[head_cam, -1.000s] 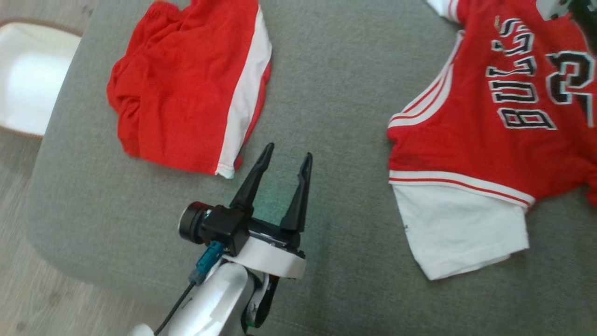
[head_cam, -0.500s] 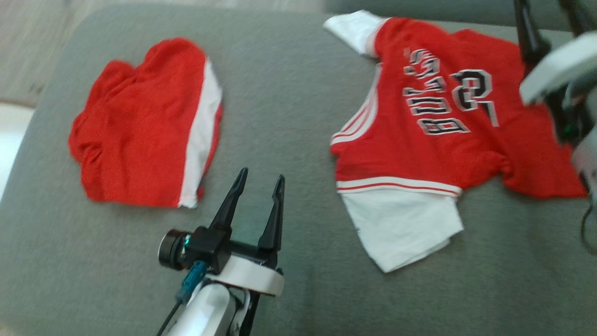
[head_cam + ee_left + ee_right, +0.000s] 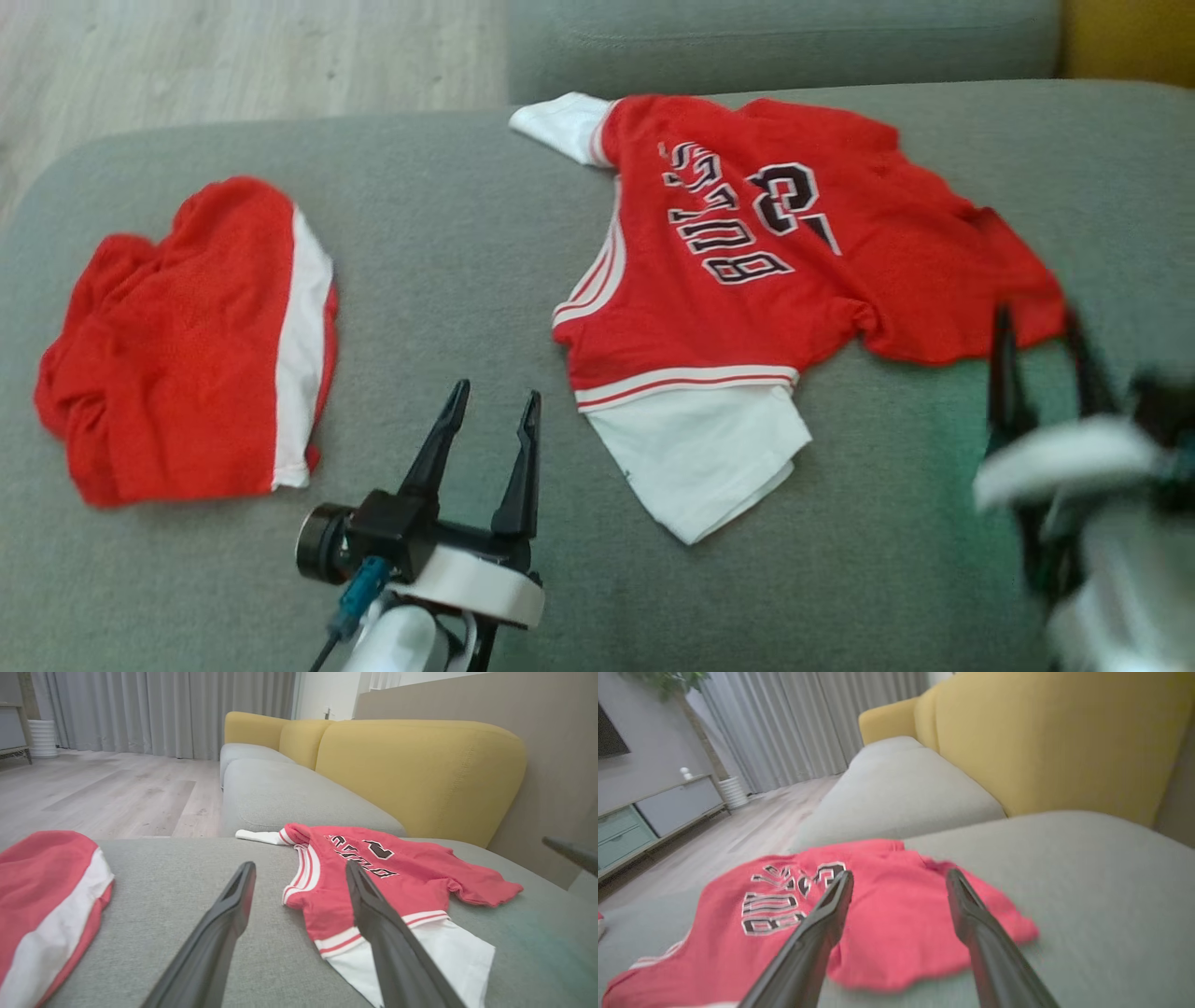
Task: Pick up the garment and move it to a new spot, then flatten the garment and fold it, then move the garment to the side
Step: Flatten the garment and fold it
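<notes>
The garment is a red jersey [image 3: 747,280] with black lettering and white sleeves, spread face up on the grey sofa seat [image 3: 448,233], its right part rumpled. My left gripper [image 3: 497,392] hovers open over bare seat, left of the near white sleeve; in the left wrist view the jersey [image 3: 373,877] lies just ahead and right of the left gripper [image 3: 299,865]. Blurred in the head view, my right gripper [image 3: 1036,317] stands open at the jersey's near right edge. In the right wrist view the right gripper [image 3: 899,875] is above the jersey [image 3: 887,914], with nothing between its fingers.
A folded pair of red shorts [image 3: 187,345] with a white stripe lies at the seat's left end. Yellow backrests [image 3: 420,765] rise behind the seat, and another grey cushion [image 3: 775,37] adjoins it. Wooden floor [image 3: 233,56] lies beyond the seat's far left.
The head camera has swung, shifting the whole picture. My right gripper has come from the jersey's far right side to its near right edge. Both grippers stay open.
</notes>
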